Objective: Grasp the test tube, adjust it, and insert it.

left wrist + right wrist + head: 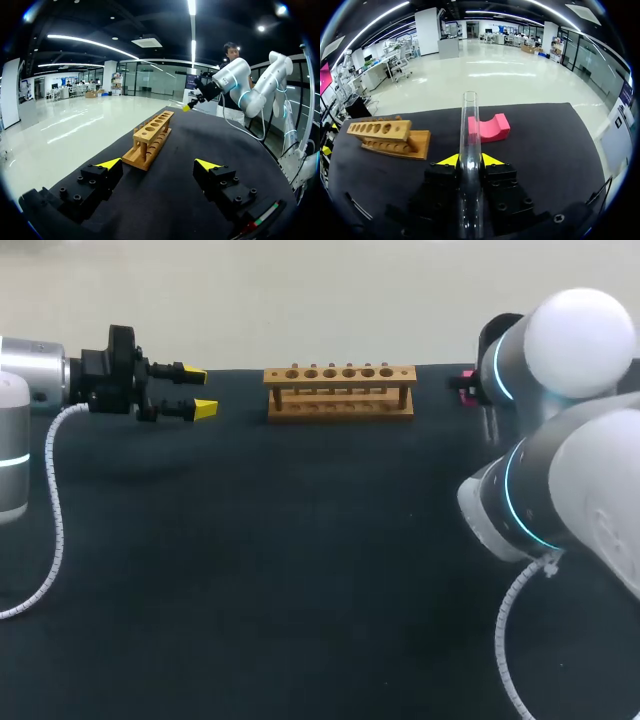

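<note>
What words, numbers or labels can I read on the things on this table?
None readable. The wooden rack, the test tube in the right claw, the pink block, the left claw and the dark table show no print, label or number in any view.

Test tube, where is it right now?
In the right wrist view, the test tube is held between the right pincer's yellow tips, pointing ahead toward the pink block, with the wooden rack further off beside it.
</note>
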{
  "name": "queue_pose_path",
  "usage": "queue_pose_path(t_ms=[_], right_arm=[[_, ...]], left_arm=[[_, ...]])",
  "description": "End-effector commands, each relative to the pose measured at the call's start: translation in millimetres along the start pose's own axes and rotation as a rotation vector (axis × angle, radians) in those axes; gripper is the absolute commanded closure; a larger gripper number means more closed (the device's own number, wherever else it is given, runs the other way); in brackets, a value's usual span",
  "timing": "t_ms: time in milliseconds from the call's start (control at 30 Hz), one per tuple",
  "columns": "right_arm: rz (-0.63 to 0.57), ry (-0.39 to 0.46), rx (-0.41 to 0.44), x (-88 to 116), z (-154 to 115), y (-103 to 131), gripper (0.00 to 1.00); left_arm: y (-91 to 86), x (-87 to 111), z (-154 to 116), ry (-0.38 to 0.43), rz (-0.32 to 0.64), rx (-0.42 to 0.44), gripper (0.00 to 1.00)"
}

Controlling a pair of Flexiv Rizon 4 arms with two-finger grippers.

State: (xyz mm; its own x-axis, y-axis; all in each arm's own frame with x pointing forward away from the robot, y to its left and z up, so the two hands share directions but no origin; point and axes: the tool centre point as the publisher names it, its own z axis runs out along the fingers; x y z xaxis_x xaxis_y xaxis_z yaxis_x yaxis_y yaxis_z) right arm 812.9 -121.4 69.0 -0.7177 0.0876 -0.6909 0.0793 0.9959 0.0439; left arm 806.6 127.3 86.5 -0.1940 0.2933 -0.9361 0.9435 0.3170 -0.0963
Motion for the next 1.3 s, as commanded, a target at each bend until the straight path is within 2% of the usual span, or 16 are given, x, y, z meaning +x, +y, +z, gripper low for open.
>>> queue_pose_path(t_ms=[33, 400, 900, 1300], right_arm=[[0.018, -0.015, 0.045, 6, -35, 16, 1.00], [-0.005, -0.047, 0.034, 5, -53, 61, 1.00], [-0.035, -0.027, -0.017, 8, -48, 116, 1.00], [-0.036, -0.012, -0.085, 18, -42, 156, 1.00]], left_arm=[[0.0, 1.2, 0, -0.003, 0.003, 0.000, 0.00], [0.0, 1.2, 0, -0.003, 0.003, 0.000, 0.00], [0.0, 1.2, 0, -0.003, 0.003, 0.000, 0.00], [0.0, 1.2, 0, -0.003, 0.003, 0.000, 0.00]])
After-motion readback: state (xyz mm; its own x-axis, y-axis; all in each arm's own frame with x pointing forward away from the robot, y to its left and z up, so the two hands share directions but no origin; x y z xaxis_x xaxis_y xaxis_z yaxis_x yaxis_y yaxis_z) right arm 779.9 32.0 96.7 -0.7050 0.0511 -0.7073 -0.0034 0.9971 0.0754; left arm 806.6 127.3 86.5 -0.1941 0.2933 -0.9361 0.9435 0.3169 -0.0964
